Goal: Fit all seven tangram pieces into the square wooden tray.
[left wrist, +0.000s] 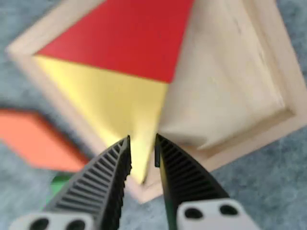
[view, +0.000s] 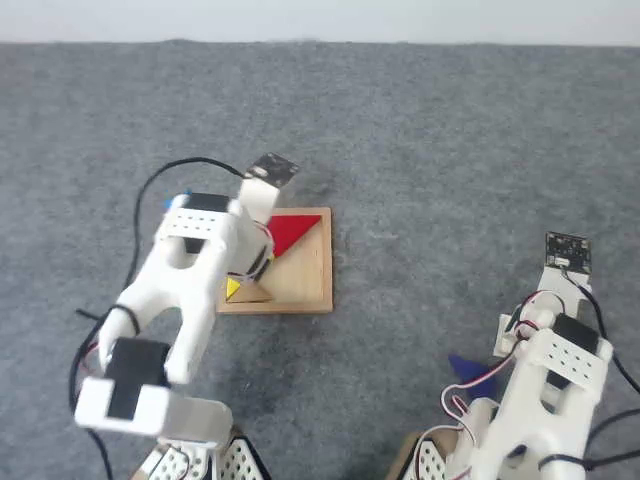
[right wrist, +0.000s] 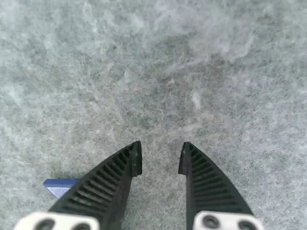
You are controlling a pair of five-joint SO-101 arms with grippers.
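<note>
Grey, felt-like cloth (view: pixel 420 150) is spread over the whole table, with a pale wall (view: pixel 320 20) behind it.

From the high view, the square wooden tray (view: pixel 305 285) is seen left of centre, lying flat. A red triangle (view: pixel 292 232) is laid in its far part, and a yellow triangle (view: pixel 233 289) shows at its near left corner. The right side of the tray floor is left bare. The left arm (view: pixel 190 270) is stretched over the tray's left side, so it is much the nearer arm to the tray. The right arm (view: pixel 550 365) is held well apart at the near right. A blue piece (view: pixel 465 368) lies on the cloth just to its left, its sharp corner turned toward the far left.

In the left wrist view, the left gripper (left wrist: pixel 142 146) is poised over the yellow triangle. Its fingers are drawn close with a slim gap between them, and nothing is seen pinched. One edge of the yellow triangle is set against the red triangle and another runs along the tray's rim, so the piece tapers toward the fingertips. An orange piece (left wrist: pixel 36 141) lies outside the tray on the cloth, just beside that rim, with its long axis roughly parallel to it. A green patch (left wrist: pixel 60 184) shows nearby, but what it is cannot be told.

In the right wrist view, the right gripper (right wrist: pixel 159 158) is held partly open over bare cloth and nothing is gripped. The blue piece's corner shows just beside one finger, so that piece is judged best reached by the right arm.
</note>
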